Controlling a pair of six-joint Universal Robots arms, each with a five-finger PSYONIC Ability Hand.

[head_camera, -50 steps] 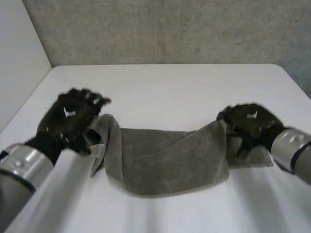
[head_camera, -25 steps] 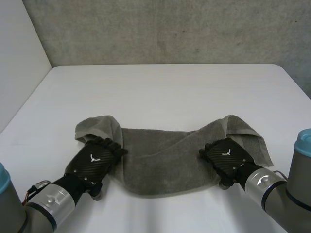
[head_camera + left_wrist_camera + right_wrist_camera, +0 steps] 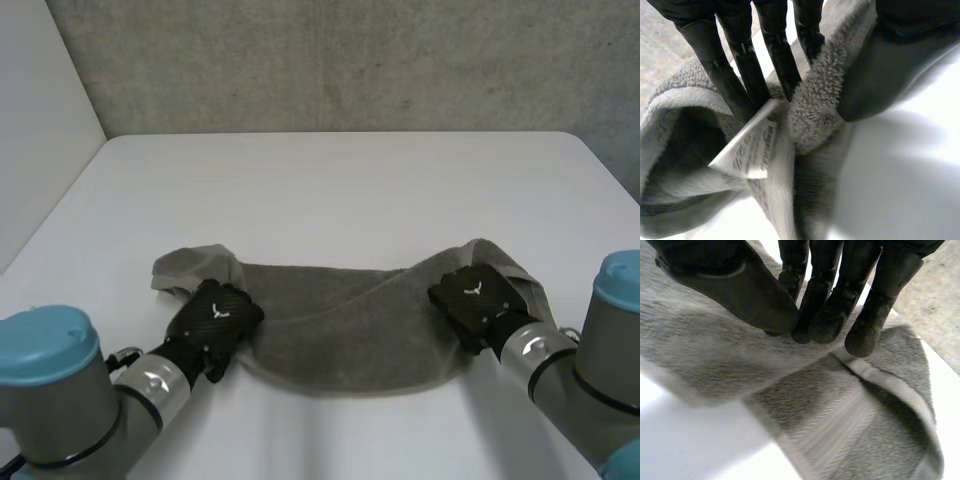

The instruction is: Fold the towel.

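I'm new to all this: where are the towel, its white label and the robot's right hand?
towel (image 3: 340, 335): head view, on its grey middle.
label (image 3: 751, 150): left wrist view, on its printed white face.
right hand (image 3: 478, 297): head view, on its black back.

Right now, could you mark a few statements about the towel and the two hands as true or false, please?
1. The towel lies on the white table. True.
2. The left hand holds the towel's right end. False: it pinches the left end.
3. A white label shows beside the left hand's fingers. True.
4. The right hand is far from the towel. False: it pinches the right end.
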